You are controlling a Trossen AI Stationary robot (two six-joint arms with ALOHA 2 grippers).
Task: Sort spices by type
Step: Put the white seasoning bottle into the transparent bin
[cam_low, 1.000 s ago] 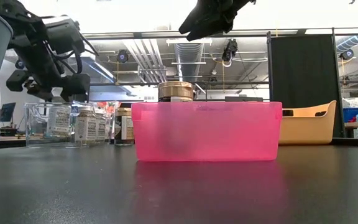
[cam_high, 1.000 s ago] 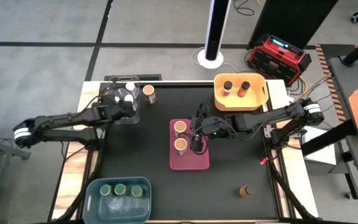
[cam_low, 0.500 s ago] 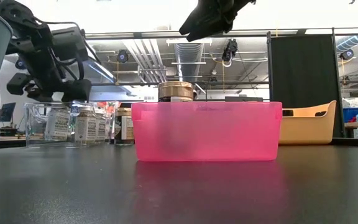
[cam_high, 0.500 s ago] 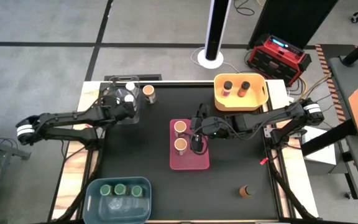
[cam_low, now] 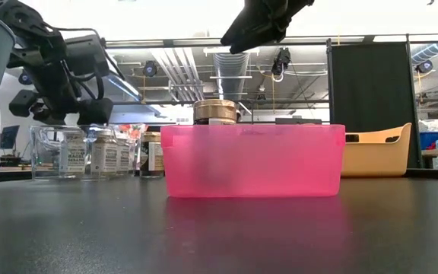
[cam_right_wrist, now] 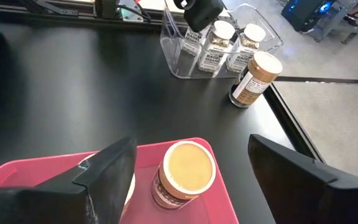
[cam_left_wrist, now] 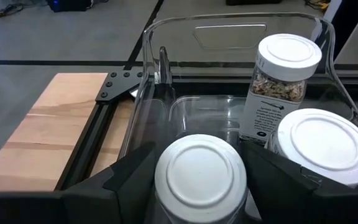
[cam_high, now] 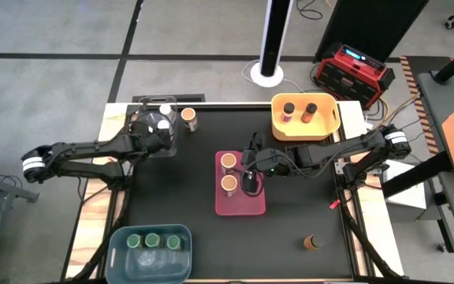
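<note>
My left gripper [cam_left_wrist: 201, 205] is inside the clear bin [cam_high: 144, 120] at the far left, shut on a white-lidded spice jar [cam_left_wrist: 201, 177]. Two more white-lidded jars [cam_left_wrist: 288, 62] [cam_left_wrist: 325, 146] stand in that bin. My right gripper [cam_right_wrist: 185, 186] hangs open above the pink bin [cam_high: 243, 203], well clear of its rim in the low view [cam_low: 261, 23]. Its fingers stand wide on either side of an orange-lidded jar [cam_right_wrist: 185, 171] without touching it. Two orange-lidded jars [cam_high: 228, 162] [cam_high: 228, 184] stand upright in the pink bin. My left gripper pinches the white-lidded jar between its two fingers [cam_left_wrist: 132, 177], just below the lid [cam_left_wrist: 166, 186], one finger on each side. The jar is upright and low inside the clear bin; whether it stands on the bin floor, I cannot tell.
One orange-lidded jar [cam_high: 189, 118] stands on the table beside the clear bin. The yellow bin [cam_high: 278, 118] at the far edge holds two dark-lidded jars. A blue-grey bin [cam_high: 120, 252] at the near left holds green-lidded jars. A lone dark-lidded jar [cam_high: 313, 241] stands near the table's right edge.
My left gripper has moved a little toward the table's right, deeper over the clear bin, carrying the white-lidded jar, which tilted briefly and now stands upright.
</note>
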